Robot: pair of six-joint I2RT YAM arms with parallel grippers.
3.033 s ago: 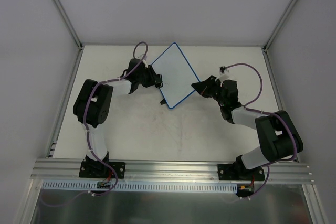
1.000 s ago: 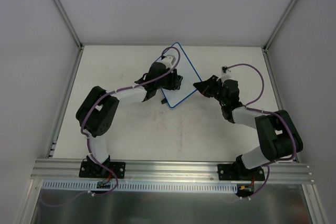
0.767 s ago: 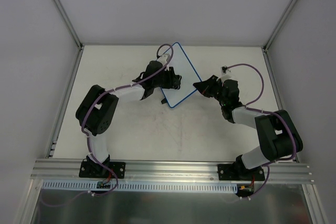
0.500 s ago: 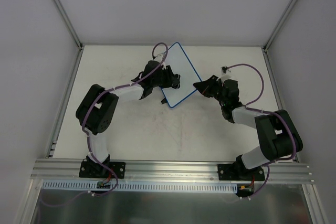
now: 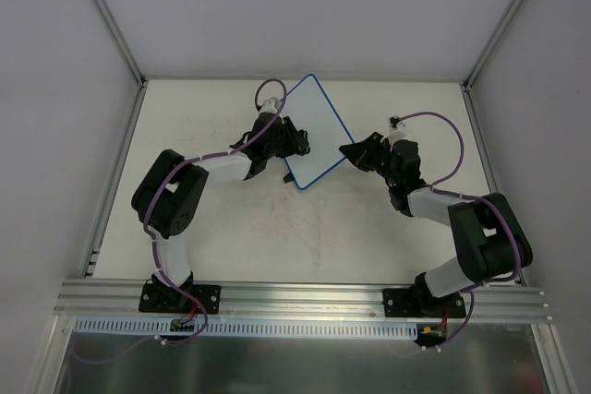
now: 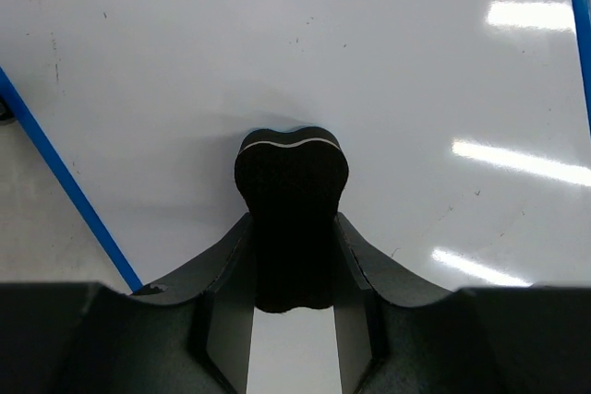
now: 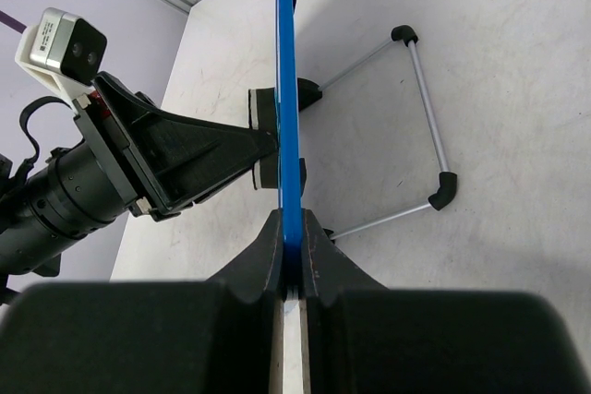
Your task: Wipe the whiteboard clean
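The whiteboard (image 5: 319, 126), white with a thin blue rim, stands propped up at the back middle of the table. My left gripper (image 5: 297, 141) is shut on a small black bone-shaped eraser (image 6: 291, 173), whose end presses on the white face (image 6: 388, 62). That face shows only tiny specks, no scribbles. My right gripper (image 5: 349, 152) is shut on the board's blue rim (image 7: 286, 89), seen edge-on between its fingers (image 7: 292, 220). In the right wrist view the left gripper (image 7: 263, 143) meets the board from the left.
A wire stand (image 7: 427, 122) with black corner caps lies on the table behind the board. Grey walls and metal posts (image 5: 111, 20) close in the table (image 5: 314, 237) on three sides. The board's blue edge (image 6: 65, 182) runs down the left of the left wrist view.
My left gripper has slid the eraser over the board's face towards its left side, its wrist swinging left. The right gripper and the board have stayed put.
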